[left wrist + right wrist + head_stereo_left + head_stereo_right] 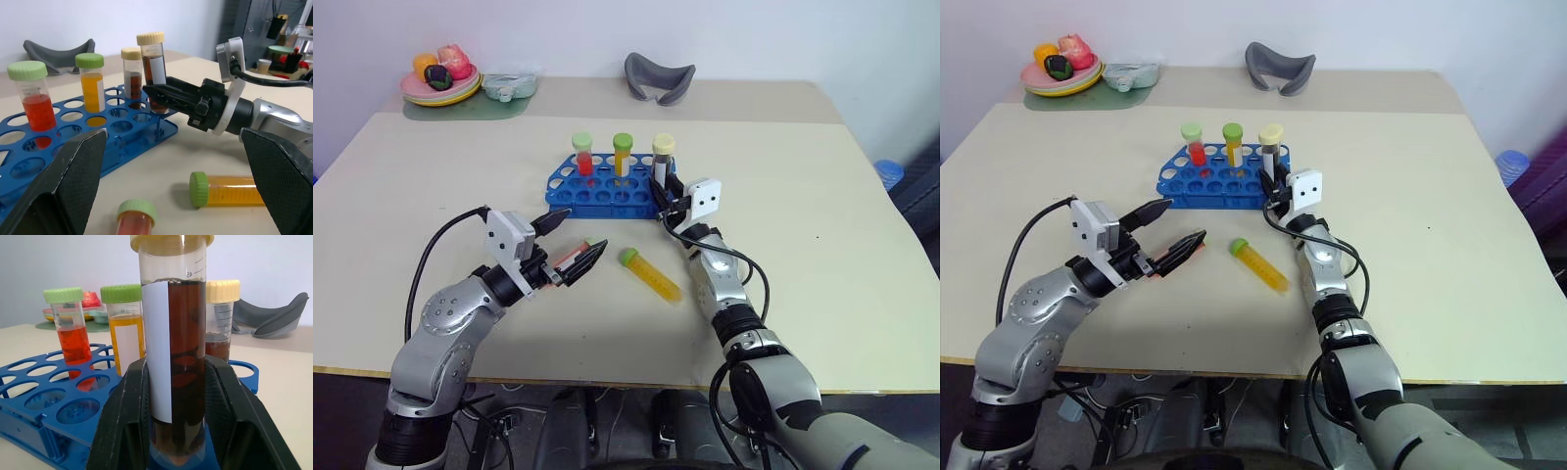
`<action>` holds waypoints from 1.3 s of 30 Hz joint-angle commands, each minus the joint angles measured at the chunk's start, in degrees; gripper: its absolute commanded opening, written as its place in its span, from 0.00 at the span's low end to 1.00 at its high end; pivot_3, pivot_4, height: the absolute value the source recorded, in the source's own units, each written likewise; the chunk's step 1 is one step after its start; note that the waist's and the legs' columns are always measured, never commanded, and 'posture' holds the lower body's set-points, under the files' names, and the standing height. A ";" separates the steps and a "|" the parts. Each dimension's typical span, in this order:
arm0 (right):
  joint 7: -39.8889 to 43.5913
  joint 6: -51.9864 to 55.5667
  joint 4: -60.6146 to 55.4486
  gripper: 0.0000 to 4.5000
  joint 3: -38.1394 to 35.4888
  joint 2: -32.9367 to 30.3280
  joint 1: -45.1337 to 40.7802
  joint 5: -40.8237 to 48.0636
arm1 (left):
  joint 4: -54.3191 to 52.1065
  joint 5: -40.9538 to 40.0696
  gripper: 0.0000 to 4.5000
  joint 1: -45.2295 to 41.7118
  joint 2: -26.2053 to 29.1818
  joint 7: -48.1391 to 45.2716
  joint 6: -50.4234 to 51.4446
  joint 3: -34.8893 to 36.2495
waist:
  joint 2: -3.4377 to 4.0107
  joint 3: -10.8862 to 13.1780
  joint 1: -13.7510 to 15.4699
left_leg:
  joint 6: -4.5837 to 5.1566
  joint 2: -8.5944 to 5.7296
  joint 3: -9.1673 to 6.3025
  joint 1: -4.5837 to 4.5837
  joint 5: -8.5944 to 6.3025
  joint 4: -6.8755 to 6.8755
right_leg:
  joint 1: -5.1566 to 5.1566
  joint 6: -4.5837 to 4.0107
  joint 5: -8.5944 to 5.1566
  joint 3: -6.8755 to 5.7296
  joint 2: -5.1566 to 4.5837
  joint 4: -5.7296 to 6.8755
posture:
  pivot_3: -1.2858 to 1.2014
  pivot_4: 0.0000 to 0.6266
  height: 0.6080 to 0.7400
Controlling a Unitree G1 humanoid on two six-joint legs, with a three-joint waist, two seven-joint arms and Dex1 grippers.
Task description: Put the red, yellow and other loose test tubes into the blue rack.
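Right claw (171,431) is clamped on the dark brown tube (178,357), held upright with its base at a hole on the near right corner of the blue rack (607,191). Left claw (576,240) hangs with jaws apart, nearer than the rack, above the red tube (137,220) lying on the bench (822,255). The yellow tube (651,274) lies loose, just nearer than the rack. Risk: if the brown tube is released unseated, it could tip over the rack's edge; a sideways retreat might knock the three standing tubes behind it.
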 commanded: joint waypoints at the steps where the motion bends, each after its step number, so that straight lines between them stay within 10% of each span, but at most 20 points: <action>1: 0.52 -1.18 -0.86 0.32 -1.06 0.31 0.42 0.62 | -1.51 -0.30 1.00 -0.40 -0.21 -0.21 -1.31 0.83 | 0.00 0.00 0.01 | 0.00 0.00 0.00 0.00 0.00 0.00 | 0.00 0.00 0.00 0.00 0.00 0.00 | 0.52 0.24 0.47; 7: 1.03 -1.32 -2.69 0.98 -1.59 0.48 0.16 0.84 | -1.12 -0.28 1.00 -0.27 -0.25 -0.54 -1.61 0.90 | 0.00 0.00 -0.11 | 0.00 0.00 0.00 0.00 0.00 0.00 | -0.01 0.00 0.00 0.01 0.00 0.01 | 0.52 0.24 0.47; 20: 3.71 11.84 -32.49 0.99 -3.36 -7.65 7.52 5.42 | -2.25 -0.55 1.00 1.29 0.93 -0.86 -1.67 2.36 | 0.00 0.00 0.19 | 0.00 -0.01 0.00 0.00 0.00 0.01 | -0.02 0.00 0.00 0.03 -0.04 0.04 | 0.52 0.24 0.47; 29: 4.68 66.03 -69.32 0.99 -5.97 -31.64 15.32 26.69 | 2.18 -2.83 1.00 6.47 10.62 -12.06 -0.97 7.65 | 0.08 0.04 -0.25 | 0.03 0.03 0.01 0.08 -0.02 -0.08 | -0.03 -0.10 -0.07 0.03 -0.02 0.03 | 0.52 0.24 0.47; 39: -5.44 112.68 -88.23 0.99 5.15 -40.27 4.11 45.22 | 8.81 -0.87 1.00 7.03 16.33 -25.37 -5.09 5.11 | 0.07 0.04 0.12 | 0.35 0.10 -0.04 0.07 -0.20 -0.14 | -0.03 -0.19 -0.11 -0.02 -0.05 -0.03 | 0.52 0.24 0.47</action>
